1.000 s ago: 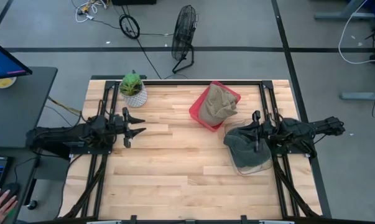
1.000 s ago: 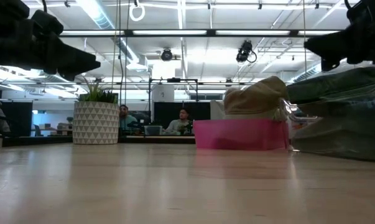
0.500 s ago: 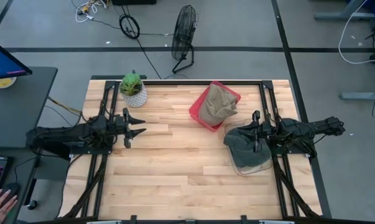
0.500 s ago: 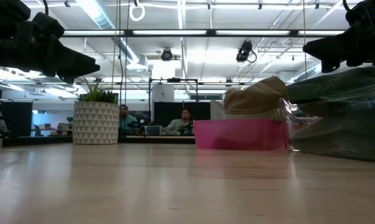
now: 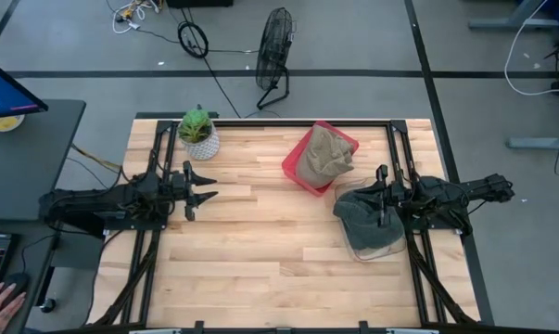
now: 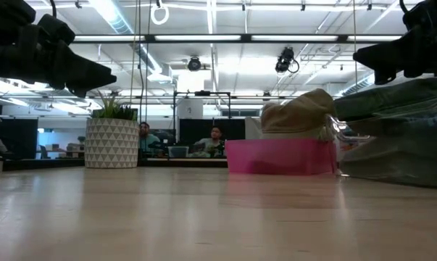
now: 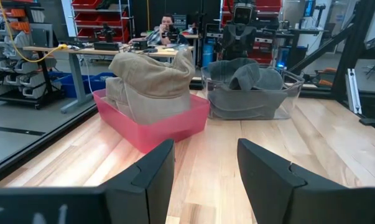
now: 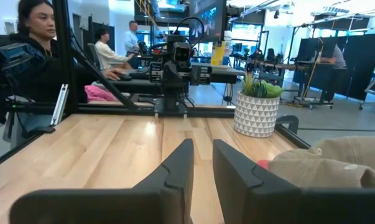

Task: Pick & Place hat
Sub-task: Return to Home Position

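A tan hat (image 5: 325,154) lies heaped in a pink bin (image 5: 296,173) at the table's far middle; the left wrist view shows the tan hat (image 7: 151,84) bulging above the pink bin's rim (image 7: 151,130). A grey hat (image 5: 361,215) sits in a clear bin (image 5: 372,249) at the right side, also seen as the grey hat (image 7: 246,75). My left gripper (image 5: 208,186) hovers open over the left side. My right gripper (image 5: 381,197) hovers above the grey hat, its fingers (image 8: 199,171) parted by a narrow gap and holding nothing.
A potted plant (image 5: 198,132) in a patterned white pot stands at the far left of the table. Bare wood lies between the two arms and toward the near edge. A fan (image 5: 274,42) stands on the floor beyond the table. People sit in the room behind.
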Controlling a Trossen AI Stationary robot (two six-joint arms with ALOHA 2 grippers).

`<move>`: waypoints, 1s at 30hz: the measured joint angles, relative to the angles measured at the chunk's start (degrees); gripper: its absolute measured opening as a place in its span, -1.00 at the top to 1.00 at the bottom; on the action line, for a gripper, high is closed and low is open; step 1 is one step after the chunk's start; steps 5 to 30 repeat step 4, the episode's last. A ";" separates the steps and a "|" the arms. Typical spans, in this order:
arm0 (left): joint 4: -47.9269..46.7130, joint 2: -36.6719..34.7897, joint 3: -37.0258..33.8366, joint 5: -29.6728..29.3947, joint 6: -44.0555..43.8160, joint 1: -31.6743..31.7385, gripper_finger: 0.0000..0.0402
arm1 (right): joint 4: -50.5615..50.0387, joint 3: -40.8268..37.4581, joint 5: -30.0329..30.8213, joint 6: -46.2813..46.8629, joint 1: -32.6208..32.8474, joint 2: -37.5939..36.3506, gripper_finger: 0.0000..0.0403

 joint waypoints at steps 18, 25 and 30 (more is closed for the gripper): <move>0.01 0.00 -0.02 0.00 0.02 -0.02 0.11 | 0.00 0.00 0.00 0.00 0.00 0.00 0.68; 0.01 0.00 -0.02 0.00 0.02 -0.02 0.11 | 0.00 0.00 0.00 0.00 0.00 0.00 0.68; 0.01 0.00 -0.02 0.00 0.02 -0.02 0.11 | 0.00 0.00 0.00 0.00 0.00 0.00 0.68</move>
